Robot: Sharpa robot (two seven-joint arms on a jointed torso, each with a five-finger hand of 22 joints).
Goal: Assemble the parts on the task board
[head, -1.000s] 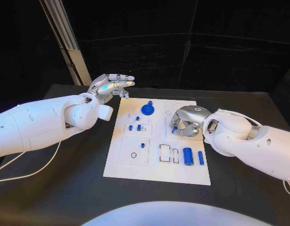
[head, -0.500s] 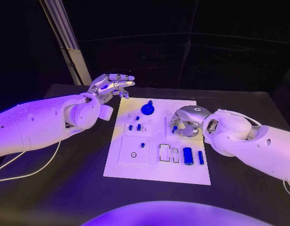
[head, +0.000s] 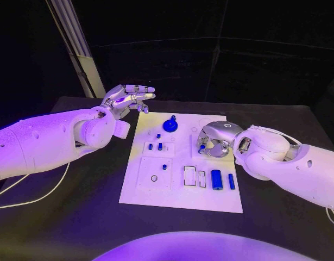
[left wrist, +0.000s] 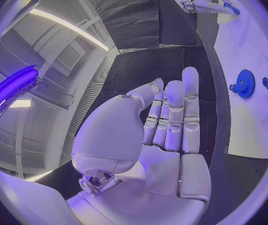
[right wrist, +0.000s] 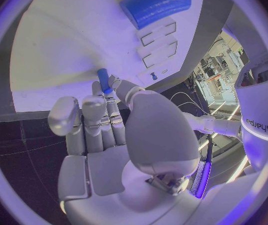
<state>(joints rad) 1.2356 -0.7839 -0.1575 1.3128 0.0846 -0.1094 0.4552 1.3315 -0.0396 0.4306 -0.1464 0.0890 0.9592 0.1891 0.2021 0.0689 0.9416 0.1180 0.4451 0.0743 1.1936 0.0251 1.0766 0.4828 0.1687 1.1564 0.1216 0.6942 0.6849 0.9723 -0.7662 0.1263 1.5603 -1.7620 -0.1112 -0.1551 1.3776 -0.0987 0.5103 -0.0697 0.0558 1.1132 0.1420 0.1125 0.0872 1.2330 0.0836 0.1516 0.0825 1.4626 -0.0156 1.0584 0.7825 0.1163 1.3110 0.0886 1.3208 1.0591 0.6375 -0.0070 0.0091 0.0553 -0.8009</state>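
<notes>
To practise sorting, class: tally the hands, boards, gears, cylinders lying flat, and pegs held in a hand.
Hands: 2, the left hand and the right hand
Board: 1
Gear: 1
Cylinders lying flat: 2, thick cylinder and thin cylinder
Peg held by the right hand: 1
Total: 7

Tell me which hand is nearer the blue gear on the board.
Left. The left hand hovers off the task board's far left corner, beside the blue gear. The right hand is over the board's right side, holding a small blue peg.
</notes>
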